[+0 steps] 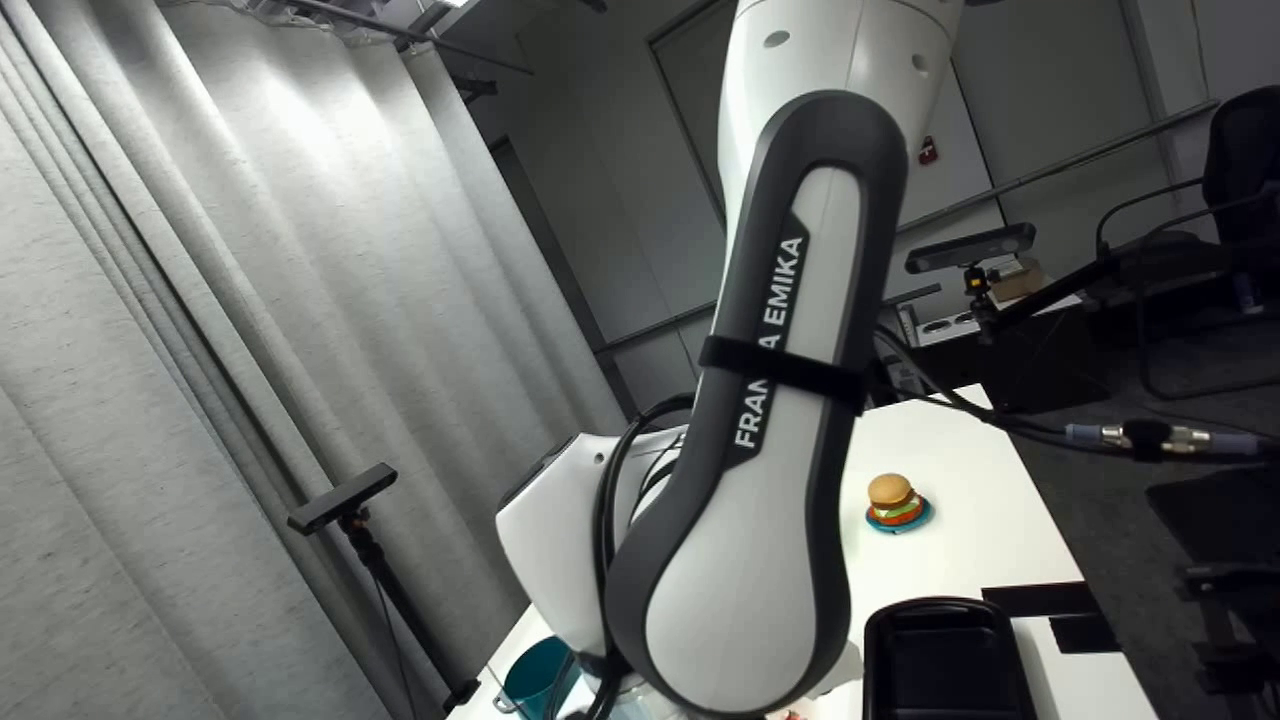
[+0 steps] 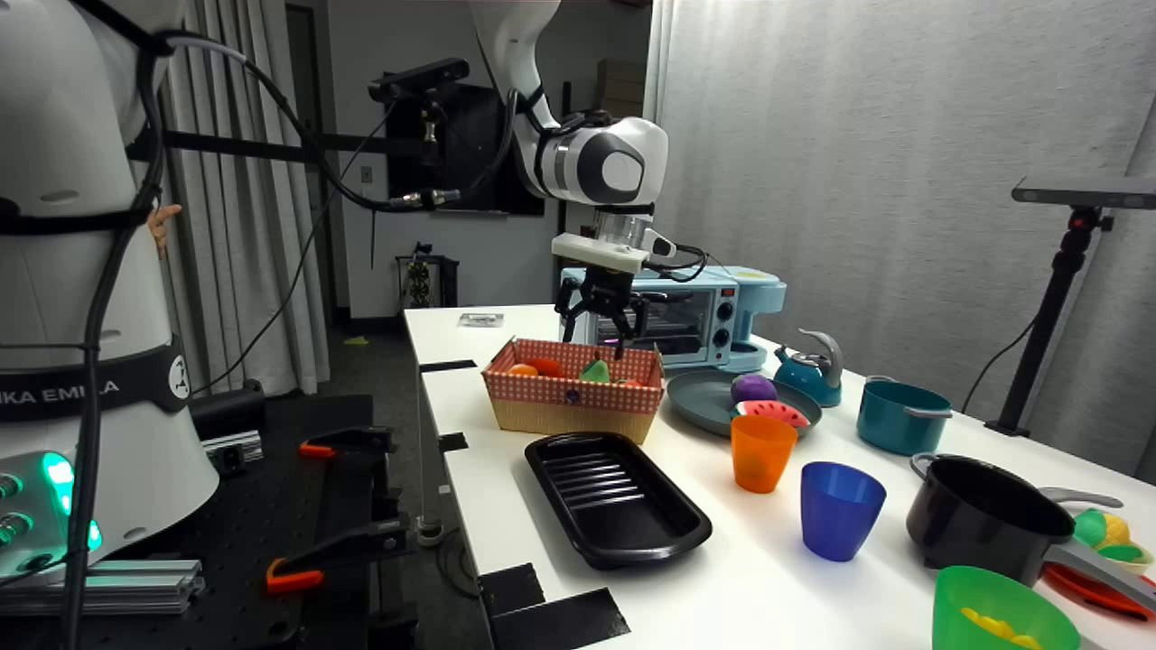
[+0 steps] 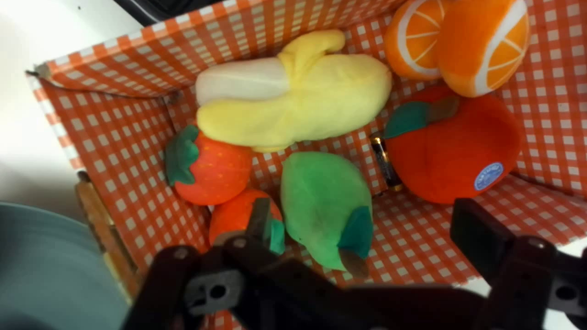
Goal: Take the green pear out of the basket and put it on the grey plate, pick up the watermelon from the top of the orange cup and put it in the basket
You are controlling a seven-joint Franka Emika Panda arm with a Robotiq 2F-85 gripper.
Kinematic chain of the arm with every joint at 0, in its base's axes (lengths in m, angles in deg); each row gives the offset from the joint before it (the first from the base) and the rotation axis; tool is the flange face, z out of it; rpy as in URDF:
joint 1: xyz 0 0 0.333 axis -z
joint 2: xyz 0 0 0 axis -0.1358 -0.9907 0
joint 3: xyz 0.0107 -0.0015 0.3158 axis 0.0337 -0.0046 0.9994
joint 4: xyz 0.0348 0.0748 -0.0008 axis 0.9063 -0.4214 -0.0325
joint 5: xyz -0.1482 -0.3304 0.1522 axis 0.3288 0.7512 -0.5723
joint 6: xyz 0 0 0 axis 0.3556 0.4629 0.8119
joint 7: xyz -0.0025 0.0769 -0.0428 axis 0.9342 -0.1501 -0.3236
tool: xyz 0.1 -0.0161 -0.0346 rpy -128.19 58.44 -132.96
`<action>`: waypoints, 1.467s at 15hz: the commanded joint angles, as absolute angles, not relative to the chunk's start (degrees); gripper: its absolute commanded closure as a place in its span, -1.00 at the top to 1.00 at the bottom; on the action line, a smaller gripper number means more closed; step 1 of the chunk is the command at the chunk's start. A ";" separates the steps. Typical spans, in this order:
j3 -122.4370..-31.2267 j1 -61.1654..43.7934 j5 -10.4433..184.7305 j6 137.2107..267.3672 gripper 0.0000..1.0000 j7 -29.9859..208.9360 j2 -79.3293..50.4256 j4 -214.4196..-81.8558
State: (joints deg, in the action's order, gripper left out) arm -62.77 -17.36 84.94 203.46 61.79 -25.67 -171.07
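Green pear (image 3: 321,197) inside basket (image 2: 571,417) — tool (image 3: 362,220) spread above.
Wrist view: pear lies below the gap between the tool's parted jaws, nearer one side; grey plate (image 2: 703,398) stands just beside the basket.

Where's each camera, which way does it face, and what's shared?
An exterior view: close to the white-and-black robot arm, tilted, facing past it toward the grey fabric curtain and white flat table; arm fills the centre.
An exterior view: apparently near a table end, looking lengthwise toward the red-checked rectangular basket; base at left, open black gripper mid-picture.
Wrist view: rides with the arm, looking down into the same basket; fingers along the bottom.
Both exterior views share the black rectangular tray.
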 commanded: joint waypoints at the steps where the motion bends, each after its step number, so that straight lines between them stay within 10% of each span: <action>1: -62.03 -16.25 86.42 205.15 1.00 61.24 -29.05 -168.12; 22: -62.11 -16.72 86.33 207.90 1.00 64.18 -36.00 -164.51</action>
